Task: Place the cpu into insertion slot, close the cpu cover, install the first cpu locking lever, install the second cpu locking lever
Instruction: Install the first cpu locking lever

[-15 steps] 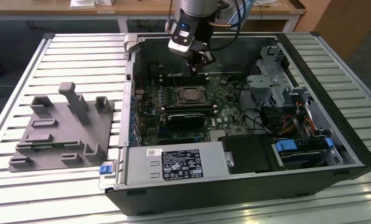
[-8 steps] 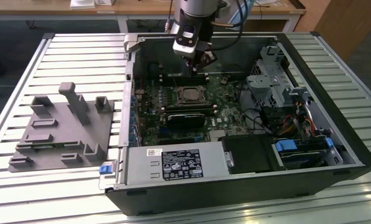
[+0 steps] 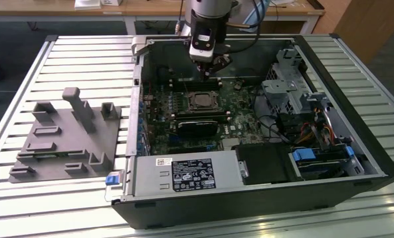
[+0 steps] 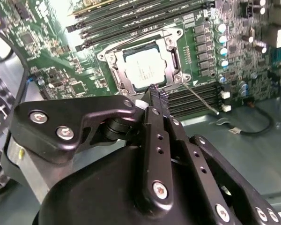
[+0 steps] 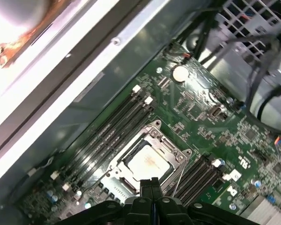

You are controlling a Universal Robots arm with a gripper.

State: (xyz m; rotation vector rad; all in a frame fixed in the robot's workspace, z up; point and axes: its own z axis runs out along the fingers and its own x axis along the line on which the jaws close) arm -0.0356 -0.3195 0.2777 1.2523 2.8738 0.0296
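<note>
The cpu (image 4: 145,69) (image 5: 147,164), a dull silver square, lies seated in the insertion slot (image 3: 200,100) on the green motherboard. The silver cpu cover (image 4: 174,55) (image 5: 155,137) lies flat around it as a frame, the chip showing through its window. A thin metal locking lever (image 4: 203,99) sticks out from one socket corner over the memory slots. My gripper (image 3: 207,77) (image 4: 157,92) (image 5: 152,182) hangs just above the socket's edge, fingers pressed together and holding nothing. In the exterior view it stands just behind the socket.
Long black memory slots (image 4: 131,18) (image 5: 107,133) flank the socket on both sides. A black card (image 3: 198,124) lies in front of it, and a grey power-supply box (image 3: 183,174) sits at the case's front. Drive cages and cables (image 3: 303,109) fill the exterior view's right. A grey fixture (image 3: 64,139) stands outside the case.
</note>
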